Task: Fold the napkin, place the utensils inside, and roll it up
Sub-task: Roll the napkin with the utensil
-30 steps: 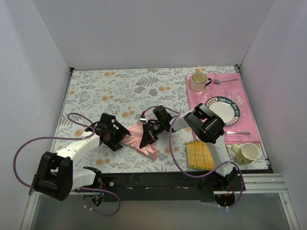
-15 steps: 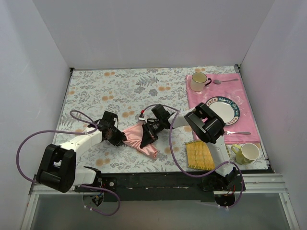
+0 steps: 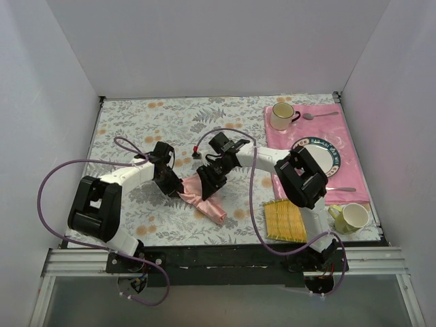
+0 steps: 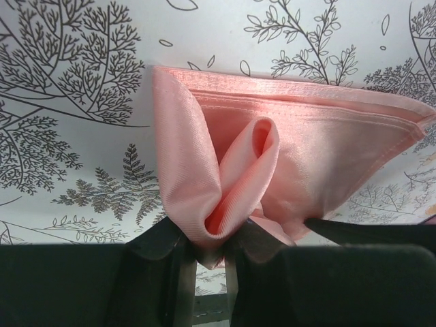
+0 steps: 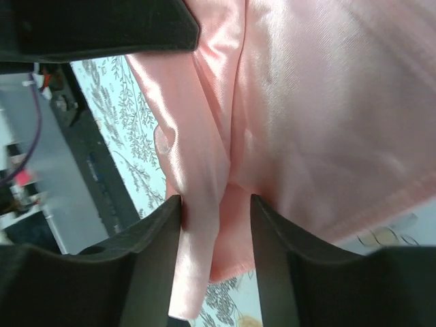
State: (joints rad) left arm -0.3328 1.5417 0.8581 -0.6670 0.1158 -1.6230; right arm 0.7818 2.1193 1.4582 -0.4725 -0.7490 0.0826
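Open passage was left along the far edge and far left corner of the table [image 3: 136, 122]. The right edge was taken up by a placemat [image 3: 283, 139] bearing a mug [image 3: 281, 116] and plate [image 3: 319, 155], and the near right corner by a bamboo mat [image 3: 284, 220] and yellow mug [image 3: 351, 217]. The middle was barred by the left gripper [image 3: 178, 193] and right gripper [image 3: 204, 182], the left clamped on the napkin [image 3: 208, 204] and the right opening around it.

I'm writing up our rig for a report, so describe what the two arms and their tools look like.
Both the left arm and right arm have white links joined by chunky black joint housings. A thin purple cable loops loosely off each. The left tool and right tool are flat-sided and matte black. No markings are readable.
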